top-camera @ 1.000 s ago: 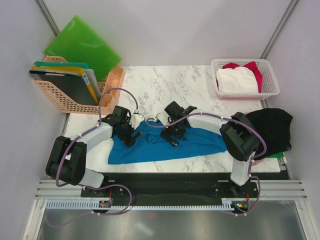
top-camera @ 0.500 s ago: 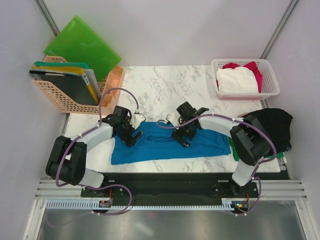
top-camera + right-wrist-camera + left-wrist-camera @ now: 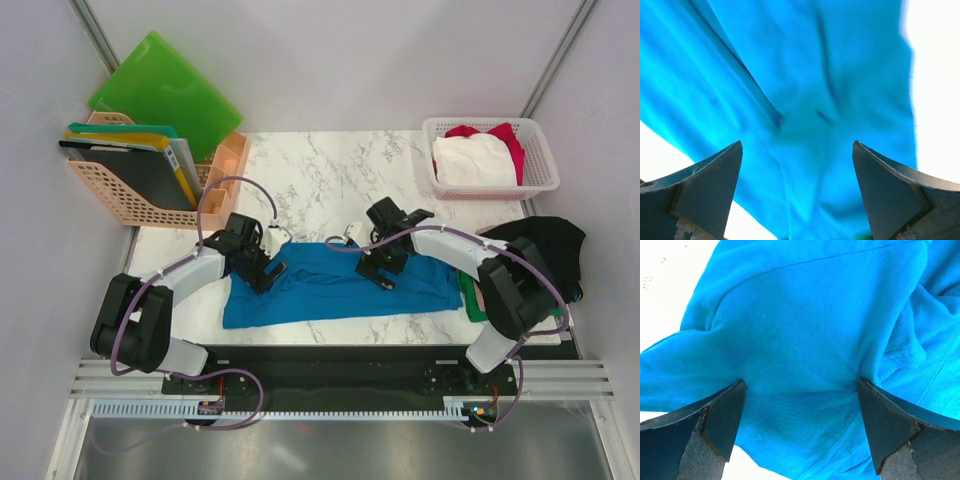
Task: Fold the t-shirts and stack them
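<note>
A bright blue t-shirt (image 3: 320,290) lies crumpled in a long strip across the table's near half. My left gripper (image 3: 267,272) stands open over its left part. In the left wrist view the blue cloth (image 3: 805,330) puckers at both tips of the left gripper (image 3: 801,382). My right gripper (image 3: 386,270) hangs open above the shirt's right part, and blue folds (image 3: 805,75) fill the right wrist view beyond the right gripper (image 3: 797,143). A black t-shirt (image 3: 545,250) lies heaped at the right edge, with a green one (image 3: 466,295) beside it. White (image 3: 472,160) and red (image 3: 510,140) t-shirts sit in the basket.
The white lattice basket (image 3: 535,185) stands at the back right corner. A peach file rack (image 3: 130,205) with green folders (image 3: 165,90) is at the back left. Bare marble table (image 3: 340,170) shows behind the blue shirt.
My right gripper has moved to the right along the blue shirt, still open. The shirt's right end has stayed in about the same place. The left gripper has barely moved.
</note>
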Motion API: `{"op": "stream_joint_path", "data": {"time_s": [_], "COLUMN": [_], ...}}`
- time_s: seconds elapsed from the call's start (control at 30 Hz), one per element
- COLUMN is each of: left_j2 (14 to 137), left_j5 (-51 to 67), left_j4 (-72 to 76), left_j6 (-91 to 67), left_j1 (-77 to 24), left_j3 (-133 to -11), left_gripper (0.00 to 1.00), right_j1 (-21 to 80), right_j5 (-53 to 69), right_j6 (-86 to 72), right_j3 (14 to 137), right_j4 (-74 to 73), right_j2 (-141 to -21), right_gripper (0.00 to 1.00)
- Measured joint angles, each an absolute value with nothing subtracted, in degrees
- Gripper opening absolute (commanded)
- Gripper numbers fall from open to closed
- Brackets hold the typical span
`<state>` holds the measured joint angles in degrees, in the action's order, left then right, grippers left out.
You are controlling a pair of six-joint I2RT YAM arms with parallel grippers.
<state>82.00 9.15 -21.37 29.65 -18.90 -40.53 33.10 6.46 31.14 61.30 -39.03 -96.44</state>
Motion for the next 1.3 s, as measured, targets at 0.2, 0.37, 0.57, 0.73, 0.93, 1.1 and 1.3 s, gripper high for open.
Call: {"op": "stream_joint_path", "data": {"time_s": [0.2,0.37,0.57,0.73,0.93,1.1,1.3], "left_j2": [81.56,81.17,77.19,74.61,74.11,71.90,69.25], "left_j5": [9.15,9.06,6.74,5.41,5.15,4.54,3.46], "left_j4": [-20.95,-20.86,-21.50,-22.33,-21.96,-20.73,-19.92], "left_j6": [29.65,29.65,29.63,29.61,29.58,29.58,29.58], "left_j1": [-18.90,-18.90,-18.87,-18.87,-18.90,-18.87,-18.65], "left_j3": [-40.16,-39.97,-37.23,-35.40,-34.94,-32.99,-30.96], "left_gripper": [1.00,1.00,1.00,1.00,1.00,1.00,1.00], "right_j1": [32.47,32.45,29.17,24.99,22.00,22.02,22.00], "right_j5": [4.27,1.52,-3.36,-6.61,-7.88,-7.49,-6.15], "right_j6": [31.16,30.30,27.42,24.23,22.46,22.00,21.82], "right_j3": [68.23,68.86,59.79,57.76,57.76,57.76,57.78], "right_j4": [-44.69,-44.49,-42.37,-39.99,-37.28,-37.28,-39.83], "right_j2": [-87.05,-81.14,-82.06,-84.88,-87.42,-87.20,-83.20], "right_gripper": [0.98,0.98,0.98,0.98,0.98,0.91,0.17]}}
